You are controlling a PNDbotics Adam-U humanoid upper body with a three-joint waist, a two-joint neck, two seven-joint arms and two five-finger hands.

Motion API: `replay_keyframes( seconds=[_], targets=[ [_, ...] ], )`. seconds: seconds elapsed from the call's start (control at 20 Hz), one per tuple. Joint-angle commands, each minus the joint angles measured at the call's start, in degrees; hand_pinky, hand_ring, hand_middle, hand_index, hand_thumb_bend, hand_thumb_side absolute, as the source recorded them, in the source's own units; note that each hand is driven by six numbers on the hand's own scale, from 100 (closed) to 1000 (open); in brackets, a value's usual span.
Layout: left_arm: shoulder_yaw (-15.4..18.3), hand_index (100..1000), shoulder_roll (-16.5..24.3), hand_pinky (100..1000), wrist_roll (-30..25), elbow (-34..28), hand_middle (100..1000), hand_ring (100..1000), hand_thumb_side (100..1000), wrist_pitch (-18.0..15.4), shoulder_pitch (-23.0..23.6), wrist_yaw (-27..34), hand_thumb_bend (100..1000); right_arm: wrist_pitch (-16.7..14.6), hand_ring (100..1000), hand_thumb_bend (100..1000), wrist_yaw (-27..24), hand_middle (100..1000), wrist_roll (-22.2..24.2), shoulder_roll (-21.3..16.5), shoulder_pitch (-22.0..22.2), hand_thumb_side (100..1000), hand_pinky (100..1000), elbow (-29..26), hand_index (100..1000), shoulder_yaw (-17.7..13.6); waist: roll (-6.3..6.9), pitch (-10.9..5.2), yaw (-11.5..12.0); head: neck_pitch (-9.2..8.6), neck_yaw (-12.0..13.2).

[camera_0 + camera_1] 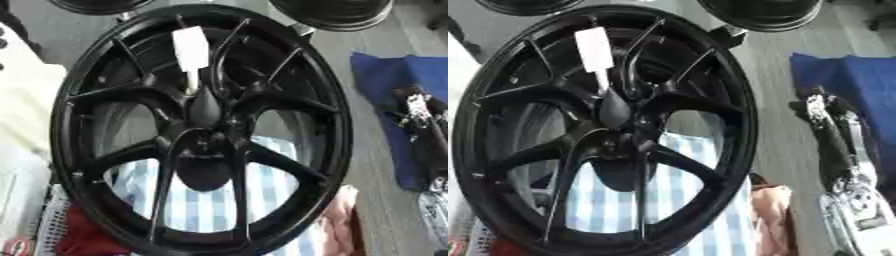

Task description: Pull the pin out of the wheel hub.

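wheel hub (203, 145): black, fills centre of view | pin (190, 52): white, seated in hub, pointing to 12 o'clock | right hand (837, 145): at 3 o'clock, finger state cannot be told | blue cloth (389, 75): beneath it

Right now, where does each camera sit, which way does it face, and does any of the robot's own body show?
Left eye view: in the robot's head, looking down at the black wheel with a white pin standing above its hub; a black and silver arm, perhaps the robot's right, lies at the right edge on a blue cloth.
Right eye view: beside it, facing the same way; the arm shows more fully.
Both share the wheel, pin, blue cloth and checked cloth. A hand can be made out.
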Motion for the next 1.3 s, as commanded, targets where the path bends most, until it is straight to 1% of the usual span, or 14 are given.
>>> replay_keyframes(
  seconds=[0.05,0.2,0.3,0.4,0.5,0.6,0.75,1.0,1.15,1.3],
  targets=[
    [-1.4,765,9.0,625,-7.8,-0.9,651,688,573,0.5,-2.2,-1.3,136,-0.5,719,100,0.8,512,0.2,-1.8,0.3,582,832,-1.4,631,0.0,0.28,-1.28,-0.2,-0.05,0.1],
    [-3.1,771,13.5,664,-15.2,-0.9,664,699,559,1.6,-5.3,-1.9,178,-0.4,718,100,1.1,511,0.3,-1.9,0.7,581,832,-1.4,631,0.1,0.29,-1.27,-0.6,-0.34,-0.1],
    [-4.1,773,15.0,677,-20.0,-0.9,668,704,553,1.4,-7.8,-2.6,189,-0.4,717,100,1.3,511,0.3,-2.1,1.0,578,832,-1.4,631,0.1,0.29,-1.36,-0.7,-0.32,-0.2],
    [-5.0,776,15.9,681,-23.7,-0.9,671,707,569,1.3,-10.4,-2.7,209,-0.5,717,100,1.4,511,0.3,-2.2,1.3,576,832,-1.4,630,0.1,0.3,-1.52,-0.8,-0.08,-0.3],
    [-6.1,777,16.3,680,-26.1,-0.9,672,708,571,2.3,-12.9,-2.3,219,-0.4,717,100,1.5,510,0.3,-2.3,1.6,579,832,-1.4,630,0.1,0.33,-1.71,-0.6,0.35,-0.3],
    [-7.5,776,16.4,671,-27.4,-0.9,670,706,583,3.7,-15.3,-1.4,222,-0.3,716,100,1.5,510,0.3,-2.3,1.9,581,832,-1.4,630,0.2,0.32,-1.83,-0.5,0.55,-0.3],
    [-10.4,774,16.2,667,-28.4,-0.9,669,705,592,6.8,-19.0,0.5,225,-0.1,716,100,1.6,510,0.4,-2.4,2.2,583,832,-1.4,630,0.3,0.29,-1.99,-0.1,0.64,-0.6],
    [-15.4,783,14.0,667,-30.0,-0.8,677,712,613,13.2,-26.1,1.9,244,0.4,714,100,1.5,510,0.5,-2.5,2.4,593,831,-1.4,629,0.6,0.29,-2.25,0.5,0.84,-1.0],
    [-19.3,800,10.4,666,-31.6,0.8,687,723,647,18.1,-32.0,1.1,279,0.6,714,100,1.4,509,0.4,-2.6,2.7,593,831,-1.4,629,0.7,0.25,-2.46,0.8,1.01,-1.3],
    [-23.3,806,5.8,654,-32.8,3.5,684,722,672,22.0,-37.7,0.2,337,0.6,713,100,1.4,509,0.5,-2.8,2.8,586,831,-1.4,629,0.7,0.18,-2.67,0.9,1.08,-1.4]
  ],
)
